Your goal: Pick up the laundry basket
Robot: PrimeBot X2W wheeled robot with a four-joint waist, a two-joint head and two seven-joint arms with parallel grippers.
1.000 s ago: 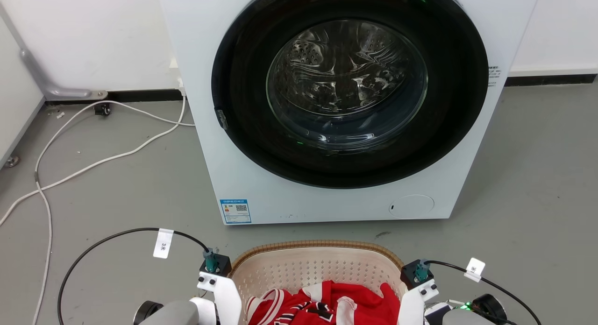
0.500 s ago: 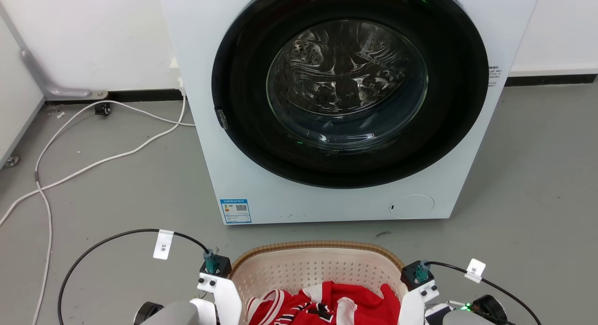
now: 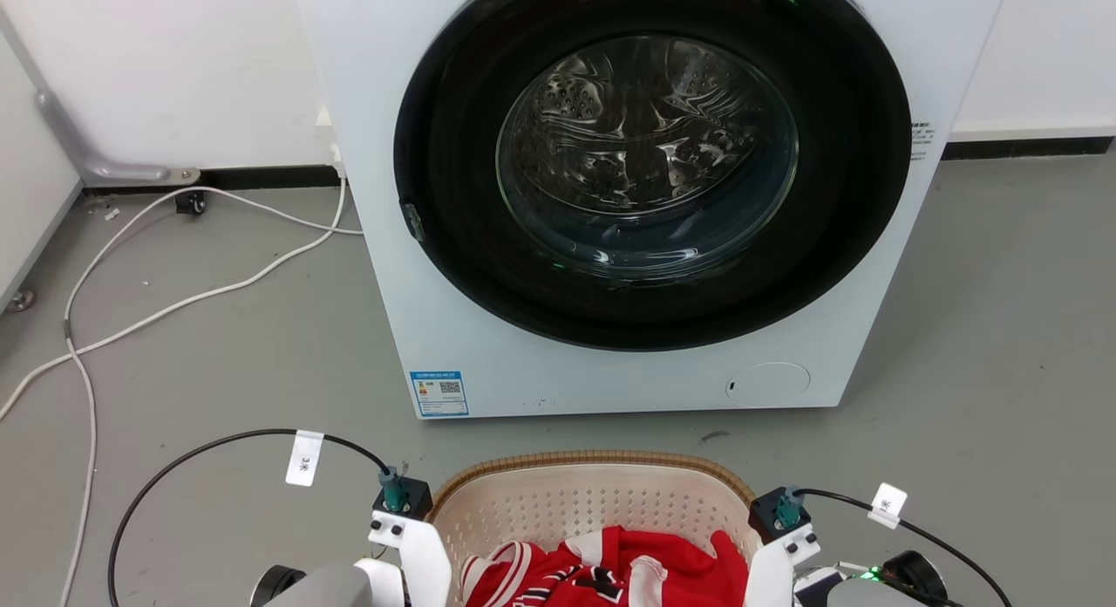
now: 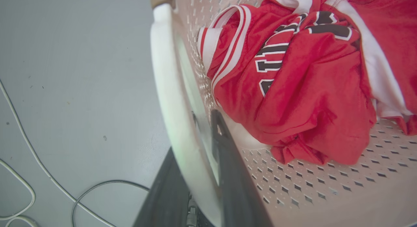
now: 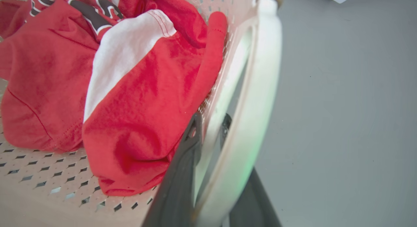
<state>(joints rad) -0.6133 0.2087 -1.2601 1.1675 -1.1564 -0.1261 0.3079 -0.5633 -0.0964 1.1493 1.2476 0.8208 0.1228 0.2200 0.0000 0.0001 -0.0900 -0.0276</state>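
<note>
Basket (image 3: pixel 593 494) sits bottom centre of head view, just before washer (image 3: pixel 628 197). My left gripper (image 4: pixel 192 135) pinches left handle (image 4: pixel 169 90), fingers narrow. Right gripper (image 5: pixel 211 119) does likewise on right handle (image 5: pixel 260 90). I'd raise both arms together, level and slow, so load doesn't tip. Count: one basket, two handles, two grippers, one washer. Red jersey (image 4: pixel 293 90) heap, number of pieces unclear.
</note>
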